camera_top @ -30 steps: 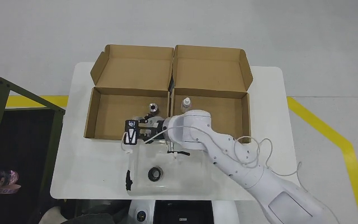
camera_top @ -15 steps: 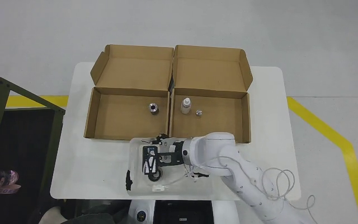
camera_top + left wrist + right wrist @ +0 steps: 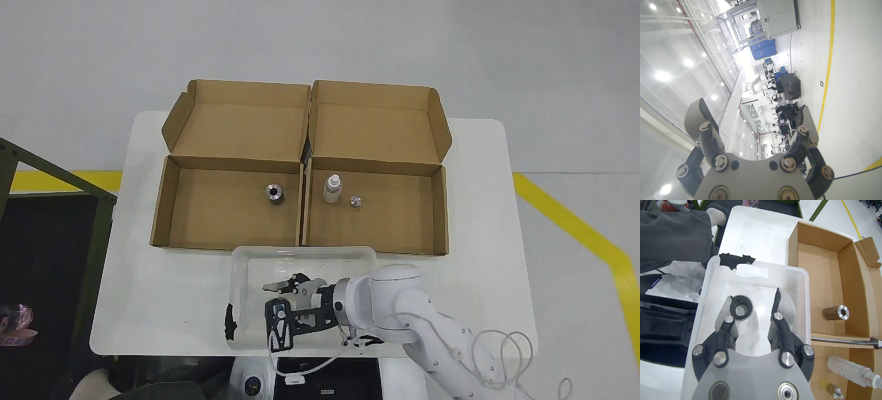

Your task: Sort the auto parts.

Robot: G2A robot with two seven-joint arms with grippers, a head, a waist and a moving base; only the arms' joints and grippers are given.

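Note:
A black ring-shaped part point(image 3: 741, 310) lies on the floor of the clear plastic tray point(image 3: 804, 274). My right gripper point(image 3: 753, 298) hangs open over it, with one finger point(image 3: 726, 311) right beside the ring and the other well off to the side. From above, this gripper point(image 3: 281, 324) is over the front left of the tray point(image 3: 305, 252). A metal cylinder point(image 3: 271, 192) lies in the left cardboard box point(image 3: 170, 205). The right box point(image 3: 438, 215) holds a small bottle point(image 3: 332, 187) and a small metal part point(image 3: 354, 201). My left gripper point(image 3: 752, 106) is open and empty, pointing up into the room.
Both boxes stand side by side behind the tray with their lids folded back. Black tape point(image 3: 735, 260) and a white label point(image 3: 751, 273) sit on the tray's left wall. White table surface point(image 3: 160, 290) lies left of the tray.
My right gripper has come back from the front wall of the left box to the front of the tray, now open over the black ring. The boxes' contents have not moved.

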